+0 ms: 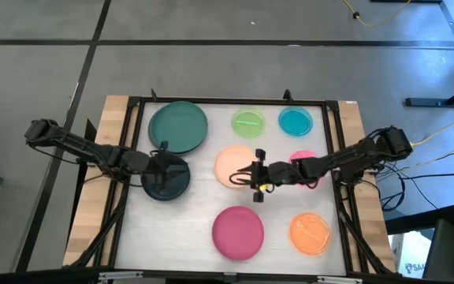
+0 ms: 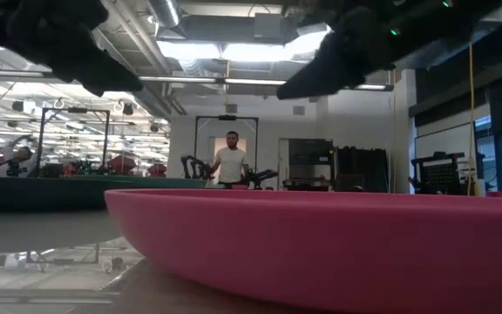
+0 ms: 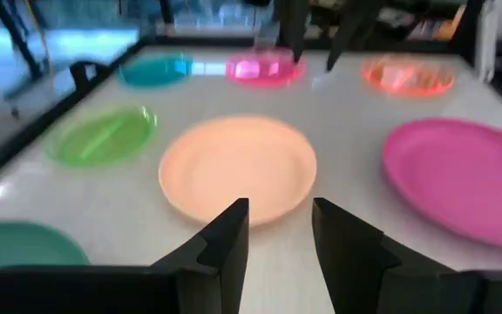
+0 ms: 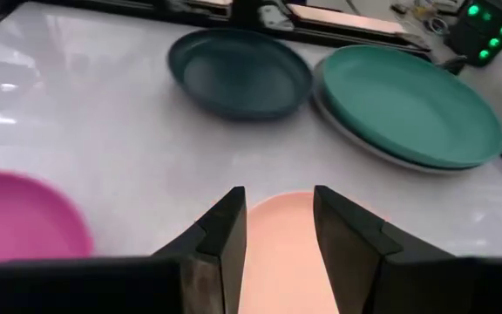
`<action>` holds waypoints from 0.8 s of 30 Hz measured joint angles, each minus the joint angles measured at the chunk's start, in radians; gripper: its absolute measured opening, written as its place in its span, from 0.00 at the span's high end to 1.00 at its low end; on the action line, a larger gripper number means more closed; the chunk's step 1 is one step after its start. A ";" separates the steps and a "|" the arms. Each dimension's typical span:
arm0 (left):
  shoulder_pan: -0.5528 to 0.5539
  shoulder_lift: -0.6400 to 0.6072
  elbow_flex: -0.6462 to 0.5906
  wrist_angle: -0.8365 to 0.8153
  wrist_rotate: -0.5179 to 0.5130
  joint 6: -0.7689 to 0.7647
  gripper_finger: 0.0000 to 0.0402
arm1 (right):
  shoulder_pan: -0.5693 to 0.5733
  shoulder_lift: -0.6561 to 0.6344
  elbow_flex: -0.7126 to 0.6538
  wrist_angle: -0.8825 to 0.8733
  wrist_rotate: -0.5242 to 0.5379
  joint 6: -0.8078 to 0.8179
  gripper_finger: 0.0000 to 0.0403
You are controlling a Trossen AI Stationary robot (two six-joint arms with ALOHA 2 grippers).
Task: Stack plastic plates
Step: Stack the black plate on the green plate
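Note:
Both grippers are open and hold nothing. My left gripper (image 1: 167,163) (image 3: 280,228) hangs over the black plate (image 1: 166,180), which lies flat on the table and is hidden in the left wrist view. My right gripper (image 1: 248,173) (image 4: 279,218) hovers over the right-hand rim of the peach plate (image 1: 232,165) (image 4: 277,249) (image 3: 238,166). The teal plate (image 1: 178,126) (image 4: 412,92) lies on a grey plate (image 4: 356,139). Green (image 1: 248,122), cyan (image 1: 295,121), pink (image 1: 306,158), magenta (image 1: 238,231) (image 2: 338,249) and orange (image 1: 311,233) plates lie singly on the table.
A dark raised frame (image 1: 227,101) runs around the white table top. Bare table lies between the black and magenta plates (image 1: 180,225). In the low view a person (image 2: 231,164) stands far back in the room, away from the table.

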 joint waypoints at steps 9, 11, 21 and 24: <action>-0.162 0.293 0.182 -0.278 -0.021 -0.308 0.70 | 0.087 -0.001 -0.036 0.022 -0.011 0.000 0.69; -0.206 0.359 0.192 -0.292 -0.020 -0.341 0.70 | 0.106 0.000 -0.036 0.019 -0.010 -0.001 0.69; -0.250 0.520 0.207 -0.375 0.051 -0.448 0.70 | 0.113 0.000 -0.036 0.047 0.045 -0.011 0.69; -0.249 0.529 0.207 -0.372 0.050 -0.449 0.70 | 0.113 0.000 -0.036 0.051 0.067 -0.011 0.69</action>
